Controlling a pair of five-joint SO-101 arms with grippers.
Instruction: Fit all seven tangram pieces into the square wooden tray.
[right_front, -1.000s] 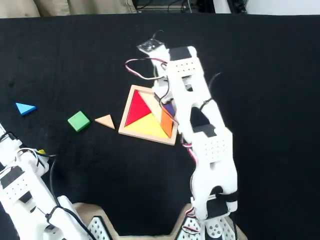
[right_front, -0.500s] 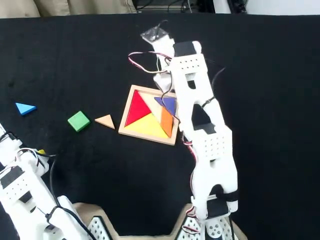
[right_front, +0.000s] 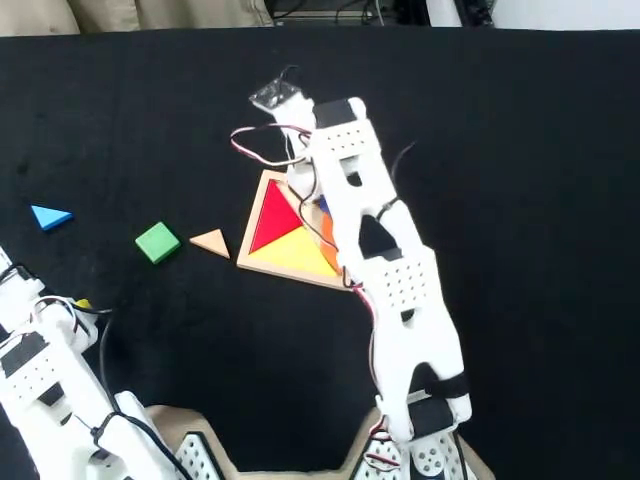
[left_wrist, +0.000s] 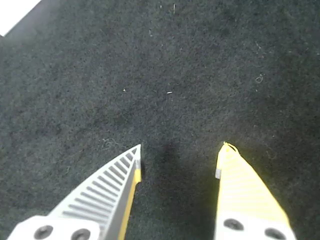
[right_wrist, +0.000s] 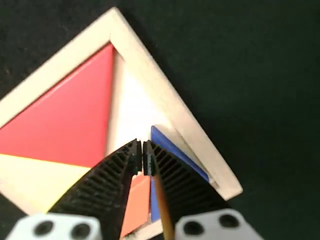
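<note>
High view: since half a second ago the right arm (right_front: 385, 260) has swung leftward. It now stretches across the square wooden tray (right_front: 253, 220).

Left wrist view: the left gripper (left_wrist: 180, 150) hangs over black cloth (left_wrist: 150, 60), fingers spread.

Right wrist view: the right gripper (right_wrist: 142, 150) has its fingers pressed together, tips over the tray's bare floor. The red triangle (right_wrist: 65, 120) lies beside one finger, and the dark blue triangle (right_wrist: 175, 152) just beside the other.

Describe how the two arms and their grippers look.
Both arms are blocky white plastic. The right arm has hole-grid panels and thin red, white and black wires looping near its wrist; the left arm carries a black cable. The left gripper has one pale ribbed finger and one yellow one. The right gripper has black ribbed fingers on white, screwed bases.
</note>
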